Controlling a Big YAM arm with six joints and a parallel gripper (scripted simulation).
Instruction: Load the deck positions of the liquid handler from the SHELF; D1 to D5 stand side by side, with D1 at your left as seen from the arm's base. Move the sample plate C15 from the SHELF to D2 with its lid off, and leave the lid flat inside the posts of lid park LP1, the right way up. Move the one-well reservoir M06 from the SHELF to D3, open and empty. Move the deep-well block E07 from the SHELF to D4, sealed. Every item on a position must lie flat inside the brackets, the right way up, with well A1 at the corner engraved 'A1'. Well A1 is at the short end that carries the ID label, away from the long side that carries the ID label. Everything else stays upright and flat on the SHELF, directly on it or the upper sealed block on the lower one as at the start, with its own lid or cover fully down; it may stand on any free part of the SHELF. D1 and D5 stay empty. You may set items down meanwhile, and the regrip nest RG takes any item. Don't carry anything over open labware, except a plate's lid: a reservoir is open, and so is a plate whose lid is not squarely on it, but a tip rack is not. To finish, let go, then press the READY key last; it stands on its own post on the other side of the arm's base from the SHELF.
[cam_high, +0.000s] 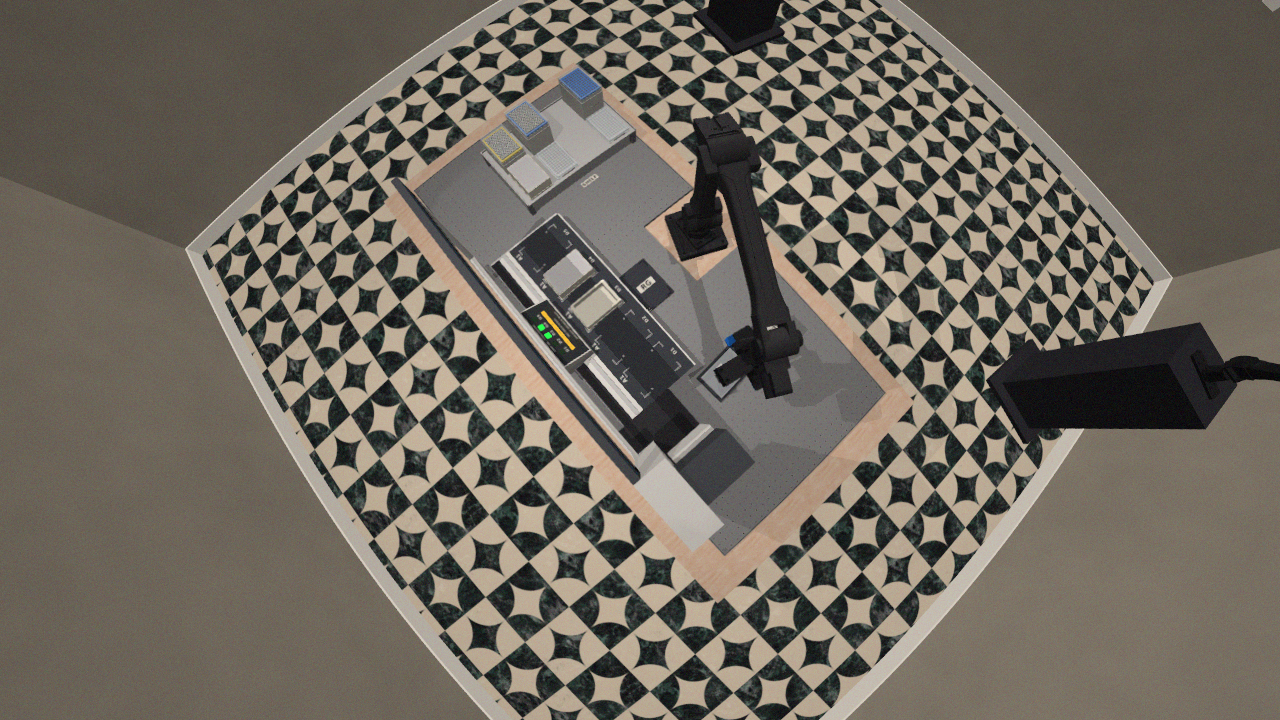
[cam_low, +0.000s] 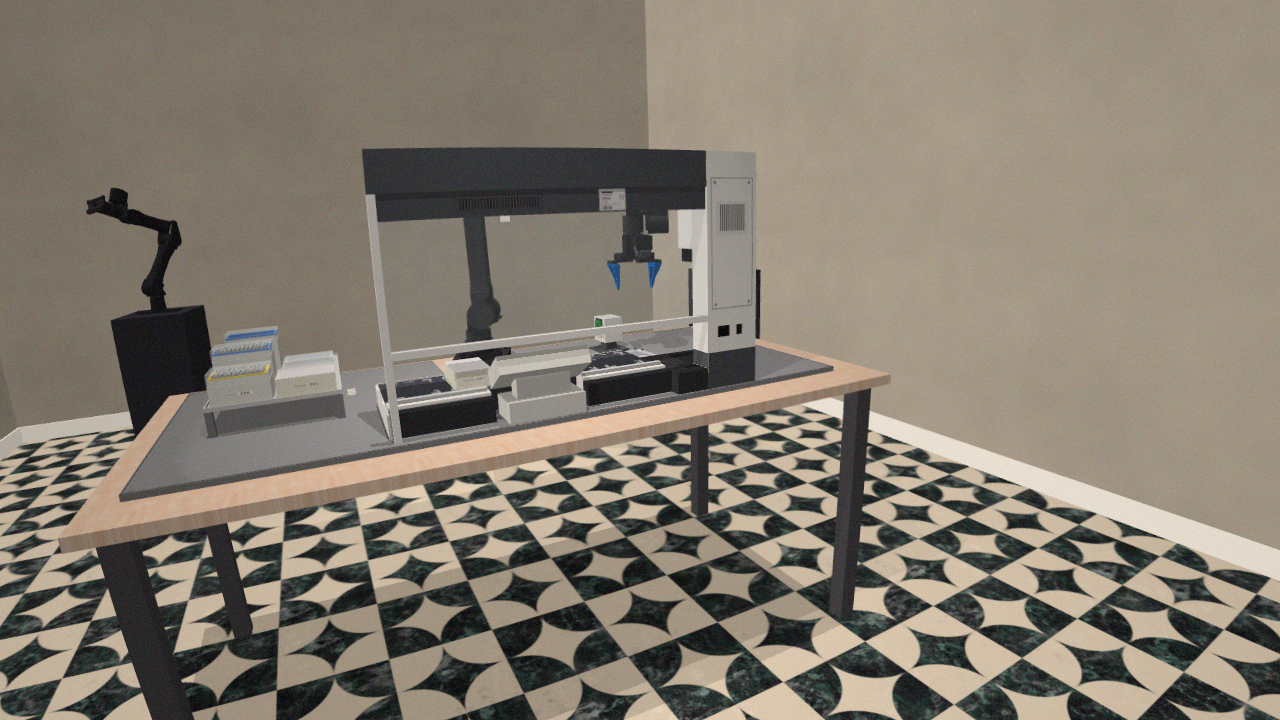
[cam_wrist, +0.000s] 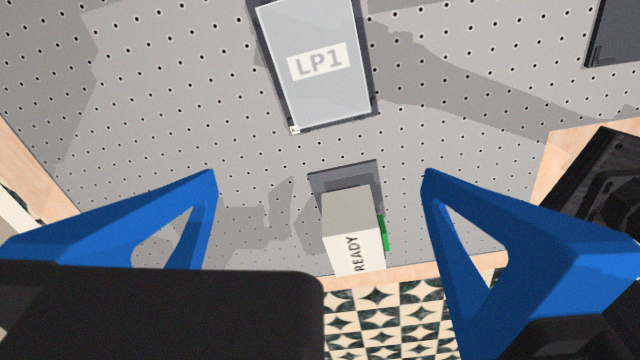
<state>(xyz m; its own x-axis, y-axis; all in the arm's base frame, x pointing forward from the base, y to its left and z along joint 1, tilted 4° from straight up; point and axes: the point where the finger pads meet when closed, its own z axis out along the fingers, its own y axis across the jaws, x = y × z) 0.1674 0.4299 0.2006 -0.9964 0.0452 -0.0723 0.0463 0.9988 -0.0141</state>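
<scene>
My gripper (cam_wrist: 319, 180) is open and empty, its blue fingers spread wide high above the table; it also shows in the overhead view (cam_high: 735, 353) and the side view (cam_low: 633, 271). The white READY key (cam_wrist: 352, 230) stands on its post below and between the fingers, near the table edge. Beyond it a clear lid (cam_wrist: 315, 65) lies flat in lid park LP1 (cam_high: 720, 398). On the deck a pale sealed block (cam_high: 570, 271) and an open reservoir (cam_high: 597, 304) sit side by side. The deck positions nearer me (cam_high: 631, 344) look dark; I cannot tell what they hold.
The SHELF (cam_high: 555, 139) at the far end carries tip racks and plates, among them a blue-topped rack (cam_high: 580, 86). The RG nest (cam_high: 648, 289) lies between deck and arm base (cam_high: 698, 237). The handler's frame and tower (cam_low: 726, 259) stand over the deck.
</scene>
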